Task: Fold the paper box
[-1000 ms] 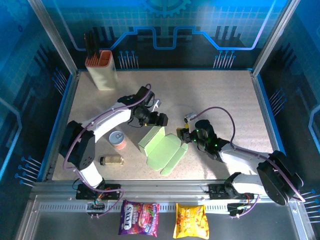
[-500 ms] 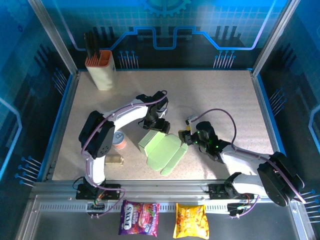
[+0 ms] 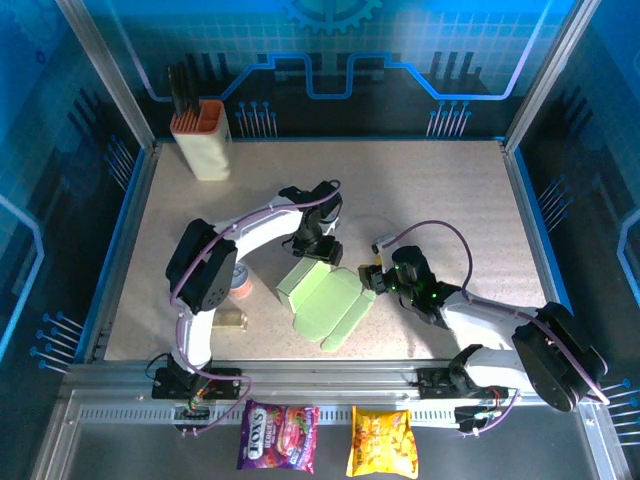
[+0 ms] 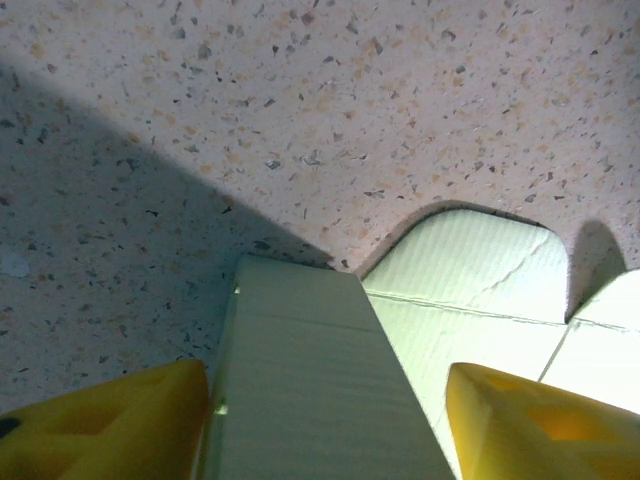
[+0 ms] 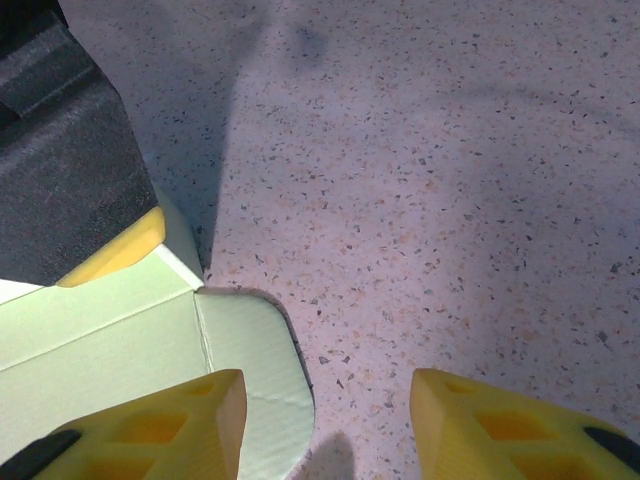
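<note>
From the top camera I see the speckled, pale desk [image 3: 440,190], and the paper box [image 3: 325,295] lies a little toward 6 o'clock from its middle. The box is pale mint-green thin cardboard. It is mostly spread flat, with rounded flaps toward 5 o'clock and one part folded up at its 10 o'clock side. The left hand [image 3: 318,250] is at the 12 o'clock edge of the box, and the right hand [image 3: 372,277] is at its 3 o'clock edge.

The wrist cameras give me what the top camera cannot. On the left wrist, the raised panel [image 4: 310,380] stands between the yellow fingers [image 4: 100,425]. One finger is just beside the panel and the other is apart from it, so this hand is released, not clenched on the cardboard. Fine ribs and a crease line show on the flat part there. On the right wrist, that hand's fingers are partly open over bare desk and the edge of one rounded flap [image 5: 255,370]. This hand is also released and grasps nothing.
</note>
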Controlling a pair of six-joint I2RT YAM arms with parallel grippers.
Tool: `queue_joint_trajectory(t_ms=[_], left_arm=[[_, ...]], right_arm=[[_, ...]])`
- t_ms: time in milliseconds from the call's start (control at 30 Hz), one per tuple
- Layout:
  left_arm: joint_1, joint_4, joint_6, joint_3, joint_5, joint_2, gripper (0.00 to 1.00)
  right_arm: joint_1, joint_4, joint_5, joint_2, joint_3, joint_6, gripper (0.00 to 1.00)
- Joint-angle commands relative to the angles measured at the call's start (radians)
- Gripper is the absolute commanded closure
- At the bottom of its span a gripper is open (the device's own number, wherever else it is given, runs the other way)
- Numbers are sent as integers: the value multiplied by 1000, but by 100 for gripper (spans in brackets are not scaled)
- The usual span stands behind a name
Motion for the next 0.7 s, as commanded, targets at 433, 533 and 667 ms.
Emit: queue_joint_trajectory(t_ms=[433,533,667], left_arm=[[-10,-33,15,-1,-38,-6,61],[-9,-13,15,-15,-39,-30,65],[-8,9,12,-32,-33,-63,69]], right_arm=[[-14,-20,14,-23,6,-18,53],[-15,-32,9,-36,11,-16,53],[-14,-46,8,-51,16,-15,53]])
